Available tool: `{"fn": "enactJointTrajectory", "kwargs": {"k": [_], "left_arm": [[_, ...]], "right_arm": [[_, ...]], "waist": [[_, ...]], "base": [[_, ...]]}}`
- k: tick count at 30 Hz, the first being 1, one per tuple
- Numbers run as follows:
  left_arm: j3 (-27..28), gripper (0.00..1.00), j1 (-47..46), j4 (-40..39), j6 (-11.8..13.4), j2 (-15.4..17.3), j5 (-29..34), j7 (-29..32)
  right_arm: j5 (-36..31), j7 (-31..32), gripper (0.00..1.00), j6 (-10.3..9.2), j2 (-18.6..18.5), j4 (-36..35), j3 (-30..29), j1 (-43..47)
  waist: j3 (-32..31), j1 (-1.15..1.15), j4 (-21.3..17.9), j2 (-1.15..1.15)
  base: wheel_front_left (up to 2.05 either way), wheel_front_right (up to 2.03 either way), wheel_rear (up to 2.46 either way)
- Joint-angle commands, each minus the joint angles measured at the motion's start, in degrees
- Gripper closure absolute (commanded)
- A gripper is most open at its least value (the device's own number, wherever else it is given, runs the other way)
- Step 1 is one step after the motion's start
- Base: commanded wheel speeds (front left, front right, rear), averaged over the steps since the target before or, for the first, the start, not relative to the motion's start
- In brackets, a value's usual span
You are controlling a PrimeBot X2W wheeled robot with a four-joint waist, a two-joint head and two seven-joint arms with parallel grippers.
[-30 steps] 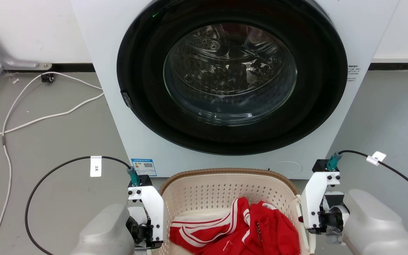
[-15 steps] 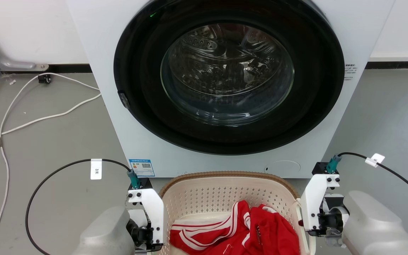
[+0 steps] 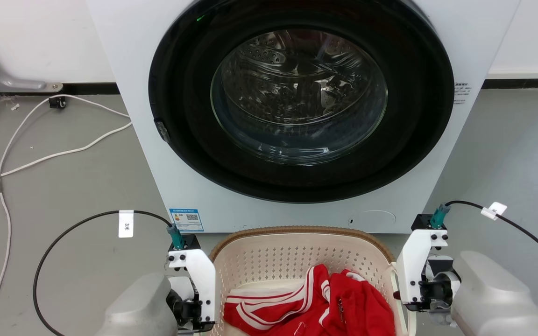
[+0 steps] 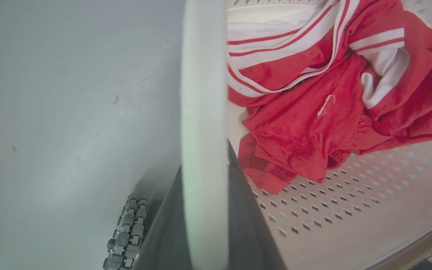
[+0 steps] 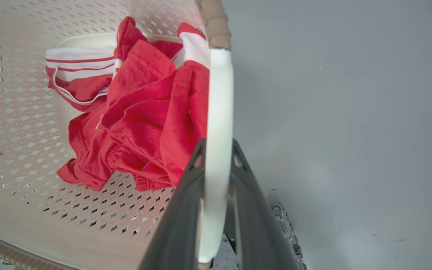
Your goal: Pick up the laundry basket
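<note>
Grey floor [image 3: 63, 186], laundry basket [image 3: 297, 230] just before the washing machine [image 3: 133, 70]; left pincer [image 4: 205, 161] and right pincer [image 5: 218, 150] each clamp a white handle [image 5: 220, 93] (red clothes [image 3: 315, 298] inside). Lift both evenly, keep it level.

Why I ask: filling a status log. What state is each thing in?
laundry basket: upright, holding clothes
red clothes: crumpled inside laundry basket
washing machine door: shut
left tool: shut on laundry basket's left handle
right tool: shut on its right handle
</note>
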Motion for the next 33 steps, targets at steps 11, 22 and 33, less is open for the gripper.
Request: {"fn": "enactJointTrajectory", "kwargs": {"k": [11, 22, 33], "left_arm": [[-0.9, 1.00, -0.3, -0.4, -0.7, -0.6, -1.2, -0.5], [-1.6, 1.00, -0.6, -0.3, -0.7, -0.6, -2.1, -0.3], [-2.5, 1.00, -0.4, -0.4, -0.7, -0.6, -3.2, -0.5]], "right_arm": [[1.4, 1.5, 1.00, 0.18, 1.5, 0.1, 0.5, -0.8], [2.0, 2.1, 1.00, 0.18, 1.6, 0.5, 0.8, -1.0], [2.6, 2.7, 1.00, 0.18, 1.9, 1.1, 1.1, -1.1]], "waist": [[0.2, 0.00, -0.2, 0.00], [0.3, 0.00, -0.3, 0.00], [0.3, 0.00, -0.3, 0.00]], "base": [[0.00, 0.00, 0.00], [0.00, 0.00, 0.00], [0.00, 0.00, 0.00]]}}
